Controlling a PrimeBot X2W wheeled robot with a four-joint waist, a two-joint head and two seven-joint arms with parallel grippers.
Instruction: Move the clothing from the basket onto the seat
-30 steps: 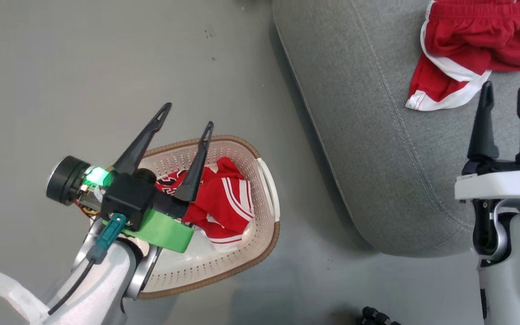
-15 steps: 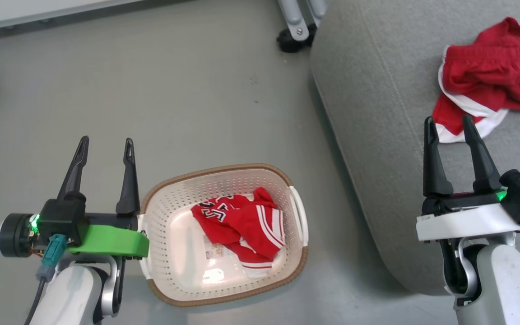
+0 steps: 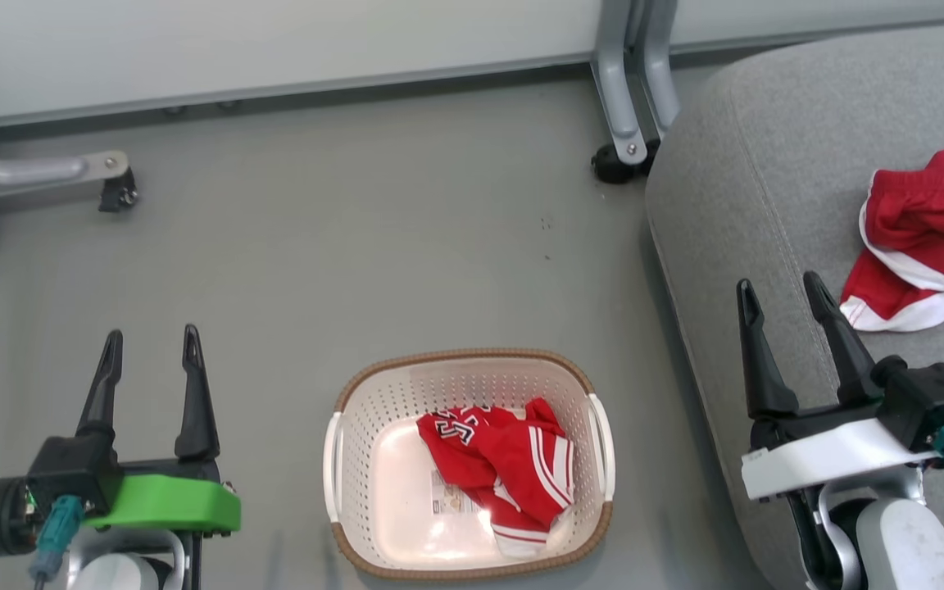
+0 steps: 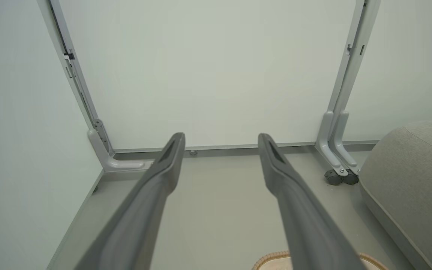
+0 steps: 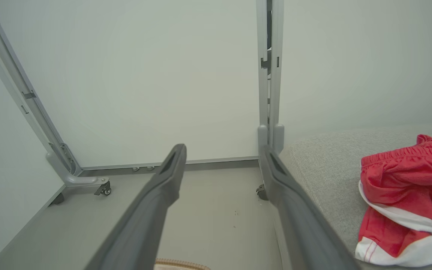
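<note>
A reach from the left gripper (image 3: 152,332) has to cross the bare floor (image 3: 357,246) and drop into the basket (image 3: 456,357). A finger clipping the rim would likely shove or tip so light a tub. The jersey (image 3: 505,467) lies crumpled in the basket against its right wall. It looks thin, so a shallow pinch may catch one fold and let it slip on the lift, and a deep one may scrape the smooth bottom. Set down too near the edge of the seat (image 3: 734,205), it could slide to the floor. The shorts (image 3: 923,238) already lie on the seat, and a careless sweep by the right gripper (image 3: 777,280) could drag them off.

The left gripper sits at the lower left, well apart from the basket, fingers roughly level and aimed at the wall (image 4: 208,75), jaws apart with nothing between them. The right gripper hangs over the seat's left edge, near the shorts but not touching, likewise spread and empty, its fingers pointing the same way
</note>
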